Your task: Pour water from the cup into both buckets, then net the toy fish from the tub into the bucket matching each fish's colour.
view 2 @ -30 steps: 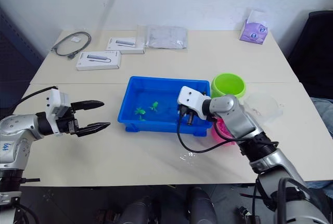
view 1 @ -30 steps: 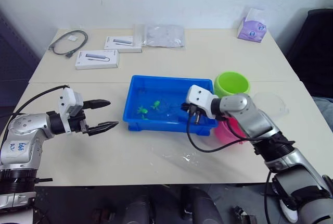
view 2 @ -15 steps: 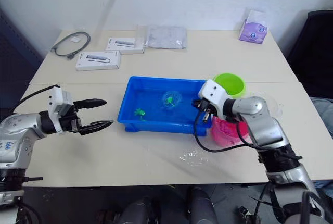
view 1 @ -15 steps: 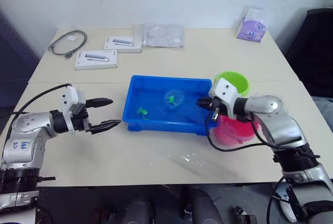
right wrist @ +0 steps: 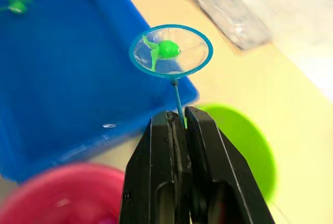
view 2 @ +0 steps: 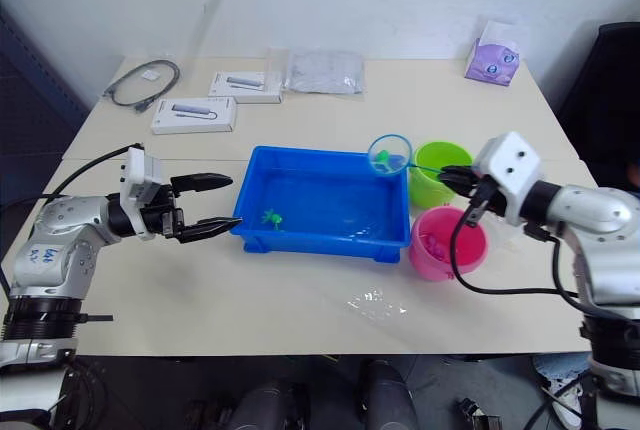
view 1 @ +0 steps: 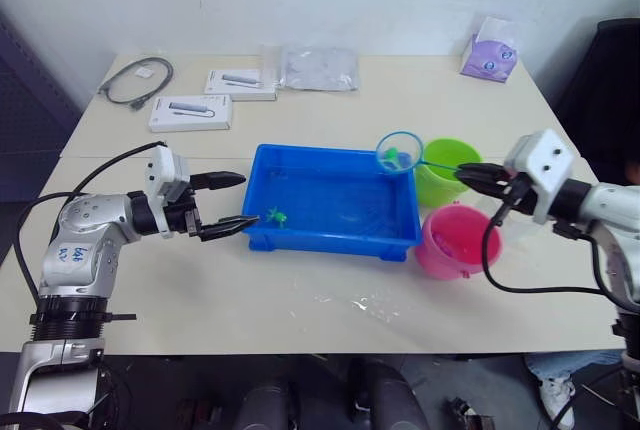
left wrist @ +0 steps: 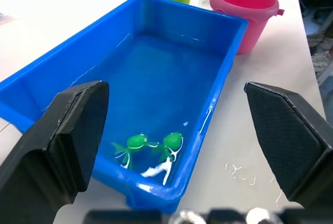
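Observation:
My right gripper (view 1: 466, 174) is shut on the thin handle of the net (view 1: 400, 153). The net's blue hoop hangs above the far right corner of the blue tub (view 1: 330, 242), just left of the lime green bucket (view 1: 447, 165). A green toy fish (right wrist: 167, 48) lies in the mesh. The pink bucket (view 1: 455, 240) stands in front of the green one, beside the tub's right end. One more green fish (left wrist: 138, 141) floats in the water at the tub's near left corner. My left gripper (view 1: 250, 198) is open at the tub's left end, holding nothing. I cannot make out the cup.
At the table's back lie a grey cable (view 1: 135, 78), two white boxes (view 1: 190, 112), a clear plastic bag (view 1: 315, 67) and a purple tissue pack (view 1: 488, 55). Spilled water (view 1: 365, 302) glistens on the table in front of the tub. A dark chair (view 1: 610, 80) stands far right.
My right gripper has lifted the net out of the tub's water and swung it right toward the green bucket, with a green fish inside. My left gripper has moved closer to the tub.

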Motion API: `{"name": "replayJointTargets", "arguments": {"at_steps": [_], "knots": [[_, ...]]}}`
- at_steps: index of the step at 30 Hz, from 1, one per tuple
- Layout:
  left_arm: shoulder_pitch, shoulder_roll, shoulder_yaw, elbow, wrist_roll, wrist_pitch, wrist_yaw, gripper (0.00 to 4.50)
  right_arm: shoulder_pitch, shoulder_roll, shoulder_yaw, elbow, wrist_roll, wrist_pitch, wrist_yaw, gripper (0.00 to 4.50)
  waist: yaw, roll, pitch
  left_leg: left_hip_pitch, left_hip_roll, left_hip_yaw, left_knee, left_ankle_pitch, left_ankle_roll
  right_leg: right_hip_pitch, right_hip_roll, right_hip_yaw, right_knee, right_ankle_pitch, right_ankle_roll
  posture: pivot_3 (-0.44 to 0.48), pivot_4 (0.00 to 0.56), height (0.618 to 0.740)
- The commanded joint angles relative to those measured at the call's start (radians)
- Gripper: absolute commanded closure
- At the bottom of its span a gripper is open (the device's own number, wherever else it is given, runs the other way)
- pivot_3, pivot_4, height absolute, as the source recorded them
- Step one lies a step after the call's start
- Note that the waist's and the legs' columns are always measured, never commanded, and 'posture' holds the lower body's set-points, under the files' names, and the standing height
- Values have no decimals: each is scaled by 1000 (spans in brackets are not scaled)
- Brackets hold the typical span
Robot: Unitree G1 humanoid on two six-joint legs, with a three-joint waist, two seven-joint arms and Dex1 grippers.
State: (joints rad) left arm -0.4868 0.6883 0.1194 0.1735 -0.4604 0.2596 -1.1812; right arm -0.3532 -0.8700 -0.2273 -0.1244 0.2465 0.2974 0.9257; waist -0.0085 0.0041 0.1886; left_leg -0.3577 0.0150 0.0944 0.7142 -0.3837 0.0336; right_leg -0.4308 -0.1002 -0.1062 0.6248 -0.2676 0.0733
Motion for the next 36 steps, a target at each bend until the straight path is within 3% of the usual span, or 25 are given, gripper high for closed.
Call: {"name": "replayJointTargets", "arguments": {"at_steps": [1, 7, 10, 18, 25, 36], "knots": [[-31, -15, -13, 4, 5, -26, -14, 32, 29, -32, -89, 63, -50, -150, -50, 4500, 5, 0, 0, 0, 0, 0, 0, 0, 0, 0, 0, 0, 0, 0, 0, 0, 150, 740], [-56, -65, -41, 9, 0, -34, -19, 32, 68, -57, -81, 248, -262, -510, -227, 4500, 5, 0, 0, 1, 0, 3, 0, 0, 0, 0, 1, 2, 1, 0, 0, 0, 150, 740], [-80, -97, -38, 7, -1, -62, -2, 32, 90, -112, -32, 332, -358, -707, -245, 4500, 5, 0, 0, 1, 0, 3, 0, 0, 0, 0, 1, 2, 1, 0, 0, 0, 150, 740], [-118, -139, -46, 3, -2, -75, 15, 32, 64, -219, 28, 459, -732, -1045, -619, 4500, 4, 2, 1, 2, 1, 3, 0, 1, -2, 0, 1, 3, 0, 0, 0, 0, 150, 740], [-134, -178, -55, 30, 2, -92, 32, 32, 101, -284, 70, 497, -1015, -1073, -956, 4500, 5, 2, 1, 2, 1, 3, 0, 2, -3, 0, 2, 3, -2, 0, 0, 0, 150, 740], [-209, -204, -96, 103, 20, -85, -8, 32, 20, -359, 256, 628, -1235, -1086, -1259, 4500, 5, 2, 1, 2, 1, 3, 0, 3, -4, 1, 3, 4, -3, 0, 0, 0, 150, 740]]}}
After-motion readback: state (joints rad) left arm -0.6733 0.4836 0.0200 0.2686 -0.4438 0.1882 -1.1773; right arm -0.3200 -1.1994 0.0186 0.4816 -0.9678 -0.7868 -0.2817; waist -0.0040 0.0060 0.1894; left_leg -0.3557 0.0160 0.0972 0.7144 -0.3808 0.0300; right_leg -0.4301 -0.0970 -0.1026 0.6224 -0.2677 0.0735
